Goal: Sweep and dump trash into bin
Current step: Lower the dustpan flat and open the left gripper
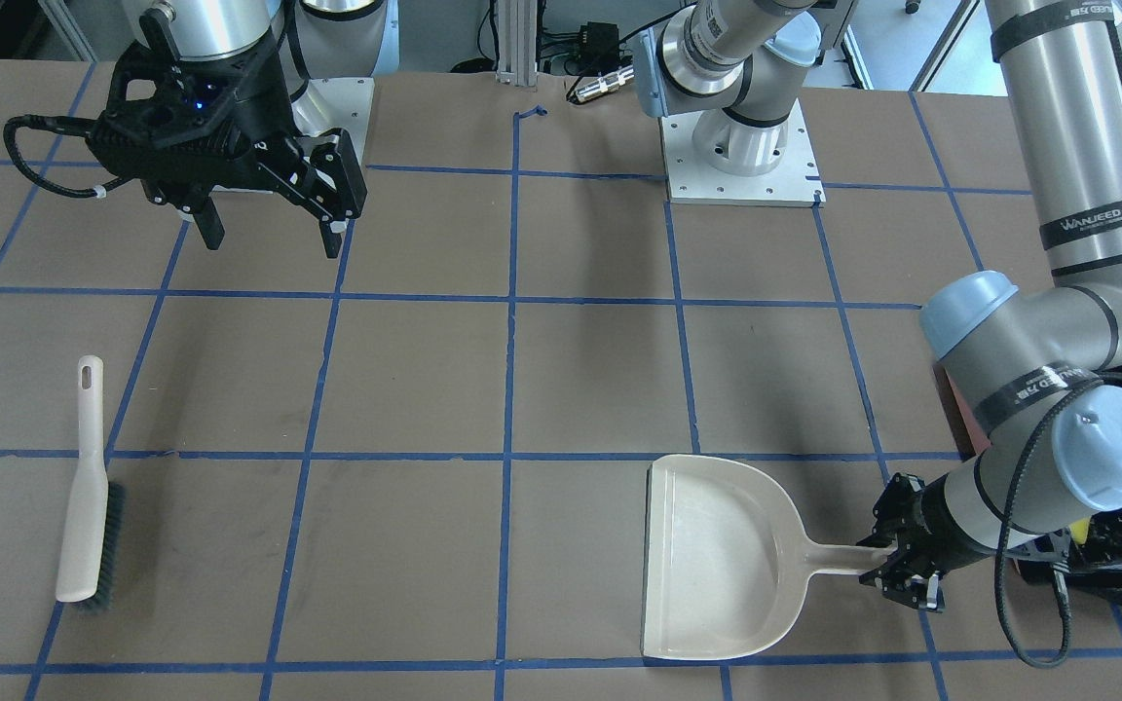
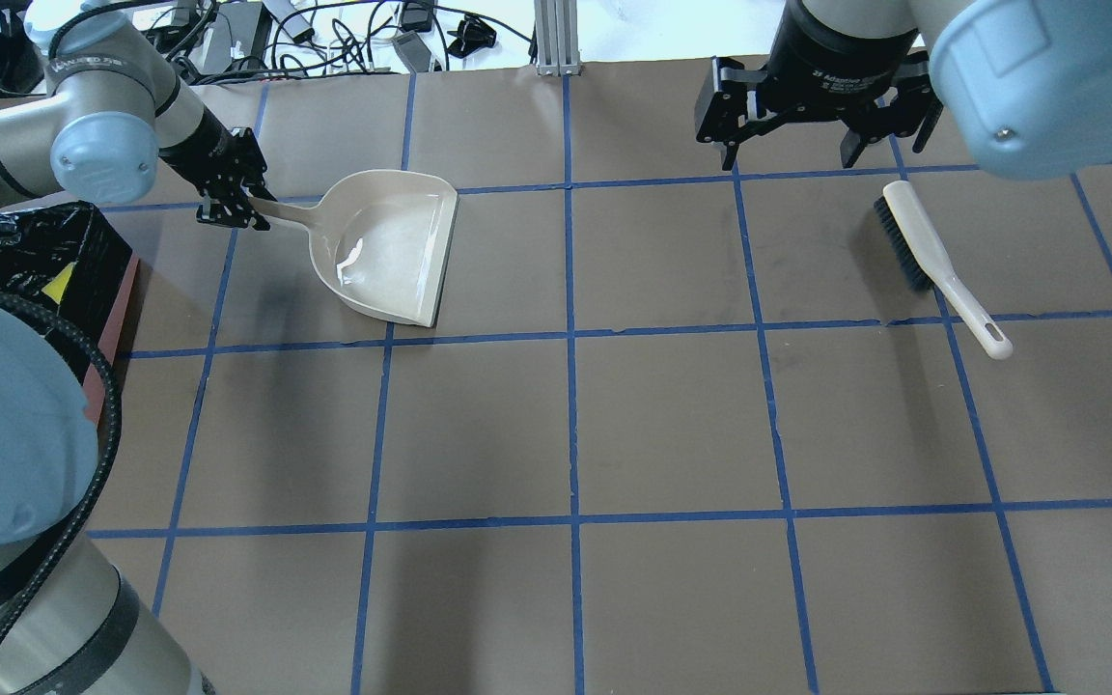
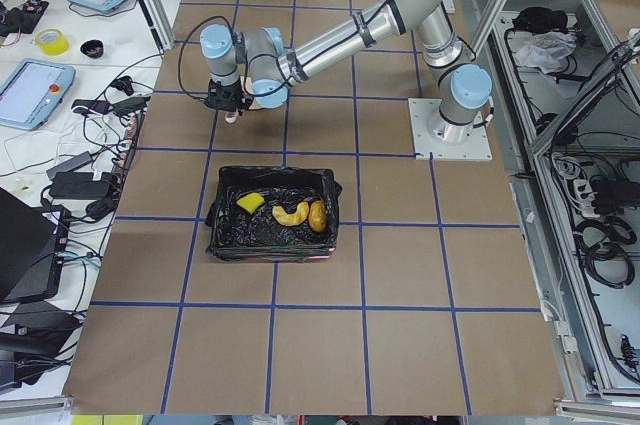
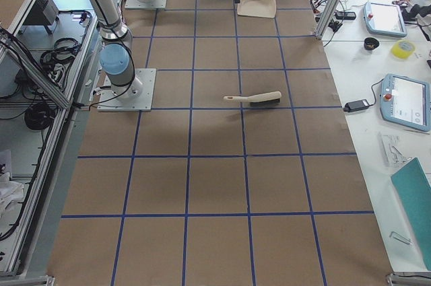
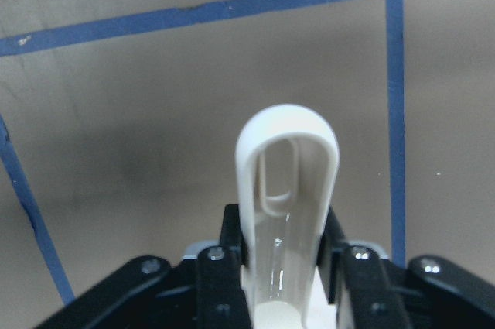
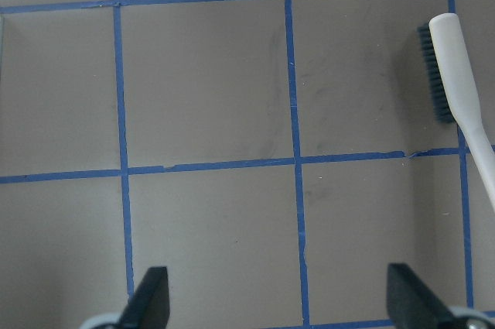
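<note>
Front view: the left gripper [image 1: 897,567] is clamping the dustpan [image 1: 717,560] by its handle, probably to set it flat. The right gripper [image 1: 272,239] is hanging spread open, holding nothing, well apart from the brush [image 1: 84,497]. Left-side view: the trash [image 3: 293,213] is apparently lying inside the bin [image 3: 222,237], so the dumping looks done.

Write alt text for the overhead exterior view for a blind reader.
The left gripper is shut on the handle of an empty beige dustpan on a brown table taped in a blue grid, near a black-lined bin at the left edge. At upper right, the open right gripper hangs near a brush on the table.
</note>
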Tool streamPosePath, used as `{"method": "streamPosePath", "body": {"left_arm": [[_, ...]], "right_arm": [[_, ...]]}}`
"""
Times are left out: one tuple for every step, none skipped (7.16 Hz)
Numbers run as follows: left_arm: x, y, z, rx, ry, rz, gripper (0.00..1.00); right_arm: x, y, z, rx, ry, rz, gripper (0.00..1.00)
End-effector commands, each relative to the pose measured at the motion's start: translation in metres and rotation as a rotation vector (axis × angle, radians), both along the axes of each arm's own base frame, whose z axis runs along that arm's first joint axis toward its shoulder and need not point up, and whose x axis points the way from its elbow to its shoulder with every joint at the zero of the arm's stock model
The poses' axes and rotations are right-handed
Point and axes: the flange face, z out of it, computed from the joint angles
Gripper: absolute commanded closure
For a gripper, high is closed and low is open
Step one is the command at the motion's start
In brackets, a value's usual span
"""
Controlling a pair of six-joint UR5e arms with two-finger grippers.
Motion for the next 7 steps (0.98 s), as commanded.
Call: {"method": "streamPosePath", "body": {"left_arm": [[0.0018, 0.0018, -0.0039, 0.011, 0.003, 0.034, 1.00], [0.0027, 0.0023, -0.0046, 0.013, 0.003, 0.039, 1.00], [0.0015, 0.0027, -0.0053, 0.017, 0.004, 0.060, 0.98], [0.0024, 0.0032, -0.0050, 0.017, 0.005, 0.065, 0.97], [0.0015, 0.0028, -0.0043, 0.017, 0.004, 0.069, 0.93], [0.0014, 0.0032, -0.0050, 0.022, 0.006, 0.107, 0.92], [0.0011, 0.0035, -0.0056, 0.024, 0.008, 0.115, 0.91]], "right_arm": [[0.0000, -0.0008, -0.0003, 0.000, 0.001, 0.000, 0.00], [0.0007, -0.0007, -0.0004, 0.001, -0.006, 0.001, 0.00], [0.0007, -0.0015, -0.0002, -0.001, -0.005, 0.001, 0.00], [0.0009, -0.0010, 0.0007, -0.004, -0.008, 0.001, 0.00], [-0.0009, -0.0017, 0.0015, -0.006, -0.006, -0.002, 0.00], [-0.0013, -0.0010, 0.0014, -0.005, -0.003, -0.003, 0.00], [-0.0017, 0.0001, 0.0036, -0.008, 0.000, -0.003, 0.00]]}}
